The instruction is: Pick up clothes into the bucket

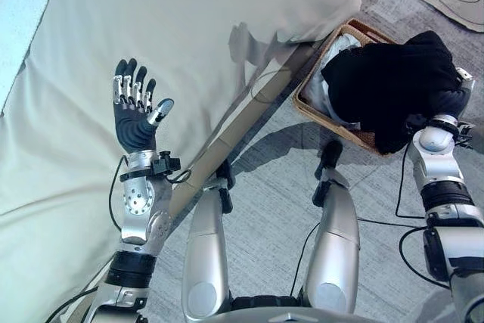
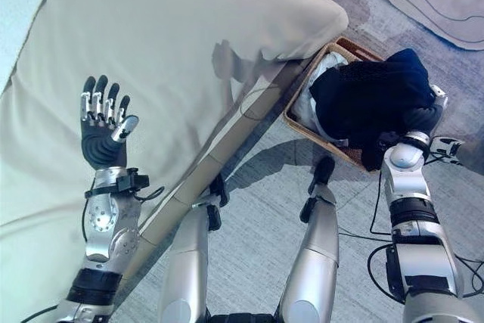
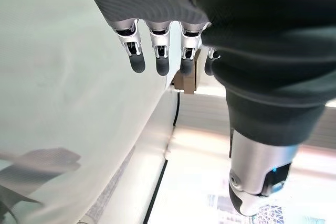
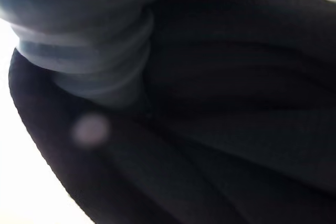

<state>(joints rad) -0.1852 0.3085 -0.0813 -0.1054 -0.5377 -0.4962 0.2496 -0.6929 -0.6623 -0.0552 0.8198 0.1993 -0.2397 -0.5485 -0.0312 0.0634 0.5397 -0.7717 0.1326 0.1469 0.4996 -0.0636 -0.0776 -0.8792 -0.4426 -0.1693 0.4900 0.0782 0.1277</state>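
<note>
While the left robot hand [image 1: 136, 111] hangs above the cream bed cover [image 1: 189, 43] with fingers straight and nothing in it, the right robot hand is buried in a bulky black knitted garment [image 1: 397, 85], so its fingers cannot be judged. That garment sits heaped in and over one brown woven basket [image 1: 327, 120] on the grey floor beside the bed, atop one pale cloth [image 1: 333, 47]. It looks soft, light and floppy; bunching a thick fold probably gives the surest hold.
</note>
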